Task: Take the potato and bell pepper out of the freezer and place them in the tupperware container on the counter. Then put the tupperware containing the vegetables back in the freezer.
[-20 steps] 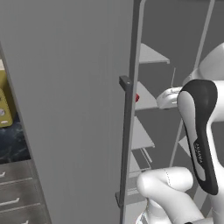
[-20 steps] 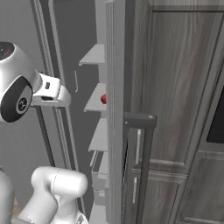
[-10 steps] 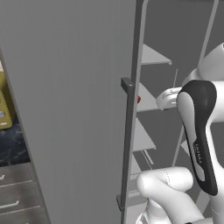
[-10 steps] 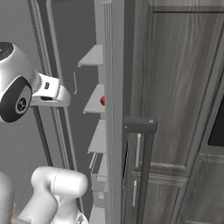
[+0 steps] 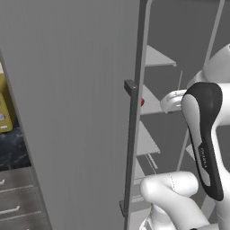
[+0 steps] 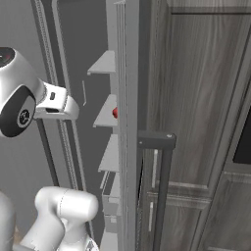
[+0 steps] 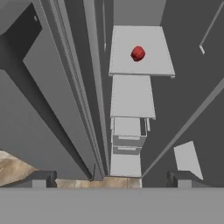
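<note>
Inside freezer (image 5: 81, 112), bell pepper (image 7: 138, 54), pincer (image 7: 111, 178) seemingly open

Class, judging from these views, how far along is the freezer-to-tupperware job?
Done: the freezer door stands open. In hand: the open gripper holds nothing, looking in at the bell pepper on its shelf. Left: fetching both vegetables, filling the tupperware, returning it.
</note>
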